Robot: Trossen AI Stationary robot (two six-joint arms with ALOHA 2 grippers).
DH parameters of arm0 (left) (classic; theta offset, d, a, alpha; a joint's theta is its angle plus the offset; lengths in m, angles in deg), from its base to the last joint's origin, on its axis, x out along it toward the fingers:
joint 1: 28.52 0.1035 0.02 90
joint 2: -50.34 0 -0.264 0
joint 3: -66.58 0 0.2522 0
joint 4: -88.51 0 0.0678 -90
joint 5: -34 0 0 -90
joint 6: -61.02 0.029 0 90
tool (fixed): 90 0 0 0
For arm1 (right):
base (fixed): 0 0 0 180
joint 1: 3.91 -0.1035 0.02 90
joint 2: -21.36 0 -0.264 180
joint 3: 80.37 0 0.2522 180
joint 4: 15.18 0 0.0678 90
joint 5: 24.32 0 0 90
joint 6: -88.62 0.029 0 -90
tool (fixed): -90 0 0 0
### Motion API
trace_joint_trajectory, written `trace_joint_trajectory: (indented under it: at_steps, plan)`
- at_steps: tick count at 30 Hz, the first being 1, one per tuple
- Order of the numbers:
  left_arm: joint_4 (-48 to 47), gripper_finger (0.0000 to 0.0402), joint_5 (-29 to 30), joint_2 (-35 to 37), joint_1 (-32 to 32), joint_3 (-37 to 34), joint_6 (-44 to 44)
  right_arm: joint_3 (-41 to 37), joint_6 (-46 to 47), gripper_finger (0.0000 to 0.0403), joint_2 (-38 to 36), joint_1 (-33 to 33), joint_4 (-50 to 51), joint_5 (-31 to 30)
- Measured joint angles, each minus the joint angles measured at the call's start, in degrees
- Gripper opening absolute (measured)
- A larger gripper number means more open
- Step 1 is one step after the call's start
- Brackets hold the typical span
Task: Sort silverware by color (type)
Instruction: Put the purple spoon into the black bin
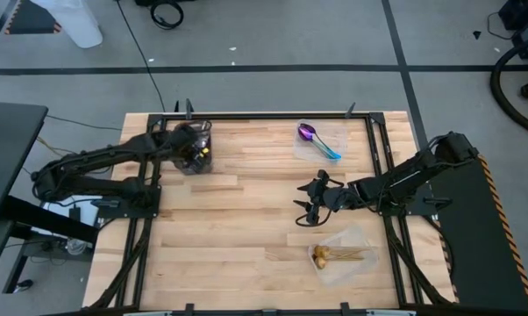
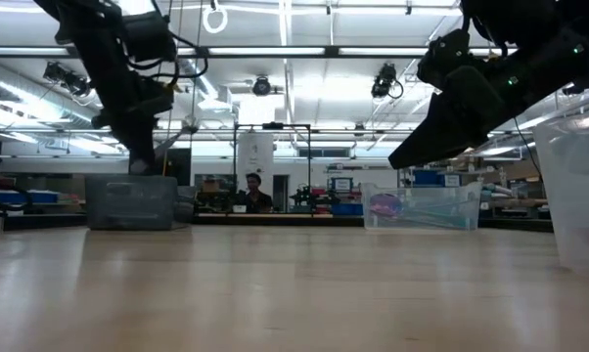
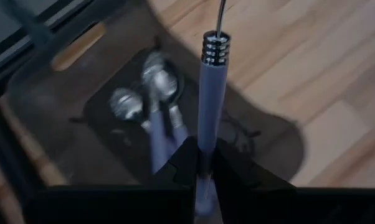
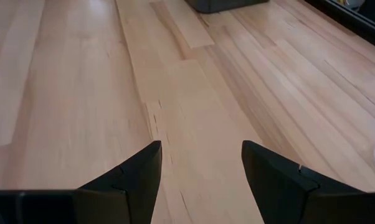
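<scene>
My left gripper [image 3: 202, 155] is shut on a spoon with a pale violet handle [image 3: 210, 106] and a ribbed silver collar. It hovers over the dark grey tray [image 1: 194, 158] at the table's far left. Three silver spoons [image 3: 151, 93] with similar handles lie in that tray. A purple-blue spoon [image 1: 318, 140] lies in a clear container at the far right, and gold spoons [image 1: 338, 256] lie in another at the near right. My right gripper [image 1: 306, 204] hangs open between those two containers, with nothing between its fingers [image 4: 128, 177]. My left gripper pinches the spoon's violet handle [image 3: 206, 146] between its two fingers, close to the handle's free end. The fingers slant down from above, and the spoon sticks out at an angle to them. Its thin stem passes out of the picture, so the bowl does not show.
Bare wood fills the table's middle and near left [image 1: 229, 237]. A black frame [image 1: 273, 114] edges the table. In the low view the dark tray [image 2: 130, 200] stands at the left, one clear container [image 2: 417, 207] at mid-right and another [image 2: 578, 196] at the right edge.
</scene>
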Motion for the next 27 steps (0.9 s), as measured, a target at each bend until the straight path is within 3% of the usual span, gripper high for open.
trace_joint_trajectory:
  at_steps: [10,21,27]
  plan:
    - [-5.56,0.0041,1.23,0.00,3.66,-0.03,-3.03,0.00,0.00,0.0231,-0.02,0.00,0.13,-0.02]
    - [0.53,0.0041,0.88,-0.07,3.55,-7.85,-6.45,0.00,-0.47,0.0231,-0.40,0.00,0.50,-0.54]
    - [0.64,0.0041,-0.60,-0.04,3.49,-7.85,-6.49,-0.01,-0.66,0.0221,-10.28,-0.66,7.26,0.16]
